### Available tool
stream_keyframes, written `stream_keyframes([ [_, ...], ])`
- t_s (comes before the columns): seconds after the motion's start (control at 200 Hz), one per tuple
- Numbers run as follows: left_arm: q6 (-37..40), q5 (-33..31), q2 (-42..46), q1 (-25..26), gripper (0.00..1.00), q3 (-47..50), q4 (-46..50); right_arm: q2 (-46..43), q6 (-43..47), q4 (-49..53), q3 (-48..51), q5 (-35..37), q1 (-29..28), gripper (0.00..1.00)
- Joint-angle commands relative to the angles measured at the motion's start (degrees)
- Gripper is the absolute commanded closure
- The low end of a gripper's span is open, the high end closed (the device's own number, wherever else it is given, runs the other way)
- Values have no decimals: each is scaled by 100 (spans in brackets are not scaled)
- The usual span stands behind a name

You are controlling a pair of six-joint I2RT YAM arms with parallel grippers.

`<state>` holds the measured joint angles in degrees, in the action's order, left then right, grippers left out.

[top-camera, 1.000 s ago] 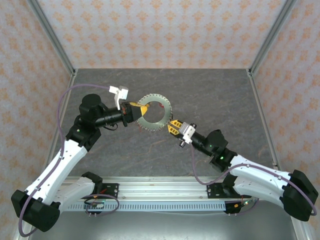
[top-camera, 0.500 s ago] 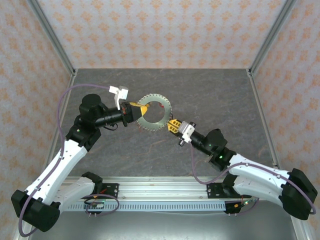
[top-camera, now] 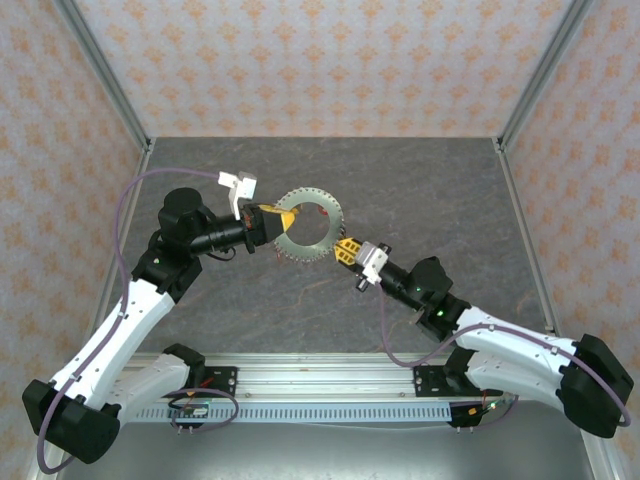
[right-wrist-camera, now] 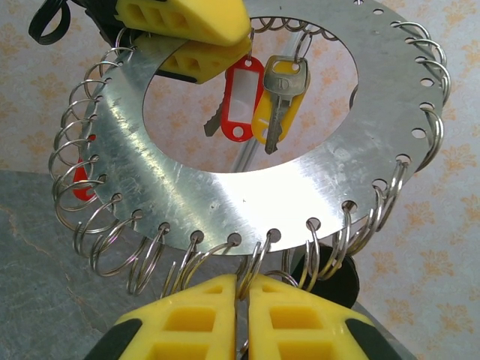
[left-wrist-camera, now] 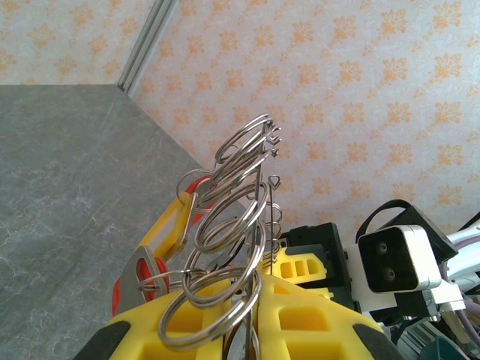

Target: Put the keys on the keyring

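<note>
Both the left arm (top-camera: 130,310) and the right arm (top-camera: 520,352) are built from white moulded link shells joined by black cylindrical joint housings, with a black block at the base end. A grey-purple cable (top-camera: 124,240) runs outside each arm. Each wrist carries a white box-shaped camera housing (left-wrist-camera: 394,259); its dark faceplate has two round apertures. The fingers (right-wrist-camera: 187,319) are bright yellow plastic with rectangular moulded pockets and black rear sections. A green indicator lamp (top-camera: 437,318) is lit on one right-arm joint.

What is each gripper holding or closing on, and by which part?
The left gripper clamps the flat keyring at its rim. The right gripper is closing on one small wire loop hanging from the keyring's opposite edge.
</note>
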<state>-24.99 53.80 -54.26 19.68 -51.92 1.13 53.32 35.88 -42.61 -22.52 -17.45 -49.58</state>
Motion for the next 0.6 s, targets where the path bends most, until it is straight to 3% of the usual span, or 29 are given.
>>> stream_keyframes([
  [0.0, -21, 96, 83, 9, 100, -127, -217, -1, -46, -310, -236, 45, -43, 89],
  [0.27, -28, 91, 65, 9, 100, -128, -235, 34, -90, -415, -254, 137, -43, 87],
  [0.591, -68, -13, 90, 9, 100, -108, -258, 47, 70, -51, -261, 149, -43, 97],
])
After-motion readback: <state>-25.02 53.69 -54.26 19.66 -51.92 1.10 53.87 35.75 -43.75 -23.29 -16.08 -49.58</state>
